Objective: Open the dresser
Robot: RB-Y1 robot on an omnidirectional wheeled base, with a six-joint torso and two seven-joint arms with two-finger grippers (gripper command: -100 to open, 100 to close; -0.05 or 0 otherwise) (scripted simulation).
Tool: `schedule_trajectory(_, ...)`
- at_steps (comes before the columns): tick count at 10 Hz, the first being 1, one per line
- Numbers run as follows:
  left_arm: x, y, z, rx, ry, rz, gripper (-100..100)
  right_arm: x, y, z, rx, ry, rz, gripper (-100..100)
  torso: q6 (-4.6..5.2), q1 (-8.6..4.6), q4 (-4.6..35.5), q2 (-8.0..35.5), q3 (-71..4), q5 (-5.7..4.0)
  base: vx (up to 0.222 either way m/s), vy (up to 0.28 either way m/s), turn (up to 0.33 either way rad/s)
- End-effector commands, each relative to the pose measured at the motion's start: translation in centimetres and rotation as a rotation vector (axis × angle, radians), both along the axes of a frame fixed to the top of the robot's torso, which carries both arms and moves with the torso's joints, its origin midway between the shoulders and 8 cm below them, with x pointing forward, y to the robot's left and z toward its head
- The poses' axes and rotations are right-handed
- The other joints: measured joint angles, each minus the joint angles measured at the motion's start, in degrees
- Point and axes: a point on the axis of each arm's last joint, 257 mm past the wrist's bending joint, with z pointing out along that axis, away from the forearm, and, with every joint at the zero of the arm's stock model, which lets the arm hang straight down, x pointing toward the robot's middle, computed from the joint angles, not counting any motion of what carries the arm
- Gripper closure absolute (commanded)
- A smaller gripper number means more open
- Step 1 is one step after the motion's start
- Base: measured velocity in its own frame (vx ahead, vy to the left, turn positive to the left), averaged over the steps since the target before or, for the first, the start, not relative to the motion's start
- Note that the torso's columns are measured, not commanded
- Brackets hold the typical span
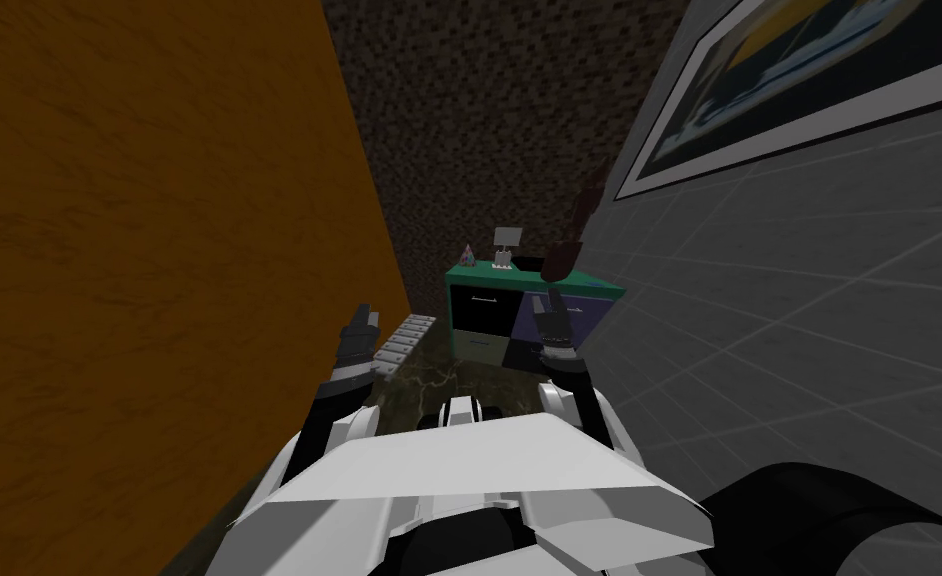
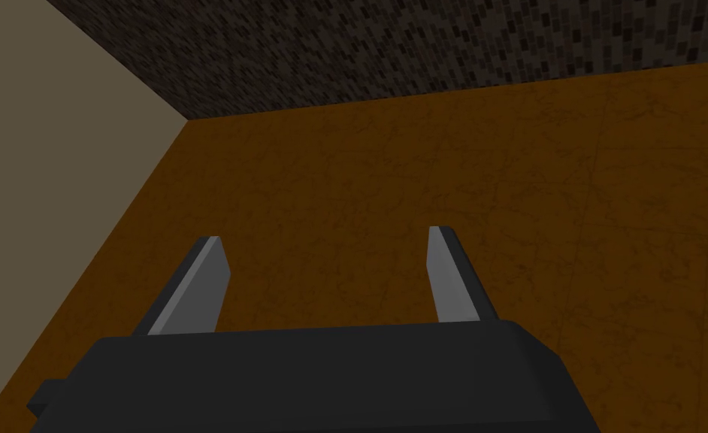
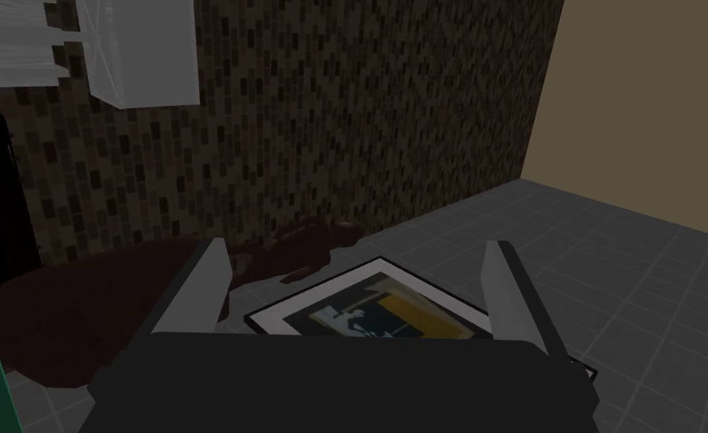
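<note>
Open-fingered, the right tool [image 1: 553, 300] hangs near the teal, dark-drawered dresser [image 1: 483, 312] at its nine o'clock; the left tool [image 2: 326, 239] gapes likewise.

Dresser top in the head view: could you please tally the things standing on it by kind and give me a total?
On the green dresser:
small multicoloured cone-shaped ornament: 1
small white and grey lamp-like object: 1
tall dark brown object, kind unclear: 1
small low black object, kind unclear: 1
Total: 4
</note>
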Motion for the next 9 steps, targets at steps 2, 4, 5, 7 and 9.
schedule_trajectory(2, 0.0, 0.0, 0.0, 0.0, 0.0, 0.0, 0, 0.7, 0.8, -1.0, -0.18, 0.017, -0.054, -100, 0.0, -0.01, 0.1, 0.1, 0.0, 0.0, 0.063, 0.051, -0.065)
schedule_trajectory(4, 0.0, 0.0, 0.0, 0.0, 0.0, 0.0, 0, 1.1, 1.1, -1.8, -0.295, 0.023, -0.105, -100, 0.0, -0.05, 0.1, 0.1, 0.0, -0.01, 0.075, 0.059, -0.086)
schedule_trajectory(5, 0.0, 0.0, 0.0, 0.0, 0.0, 0.0, 0, 1.4, 1.1, -2.3, -0.355, 0.025, -0.133, -100, 0.0, -0.02, 0.1, 0.1, 0.0, -0.01, 0.069, 0.082, -0.117)
schedule_trajectory(7, 0.0, 0.0, 0.0, 0.0, 0.0, 0.0, 0, 1.7, 1.1, -2.8, -0.427, 0.025, -0.174, -100, -0.02, -0.11, 0.1, 0.2, 0.0, -0.02, 0.068, 0.051, -0.045)
schedule_trajectory(9, 0.0, 0.0, 0.0, 0.0, 0.0, 0.0, 0, 2.0, 1.1, -3.3, -0.495, 0.025, -0.211, -100, 0.01, -0.02, 0.1, 0.1, 0.0, -0.01, 0.078, 0.068, -0.076)
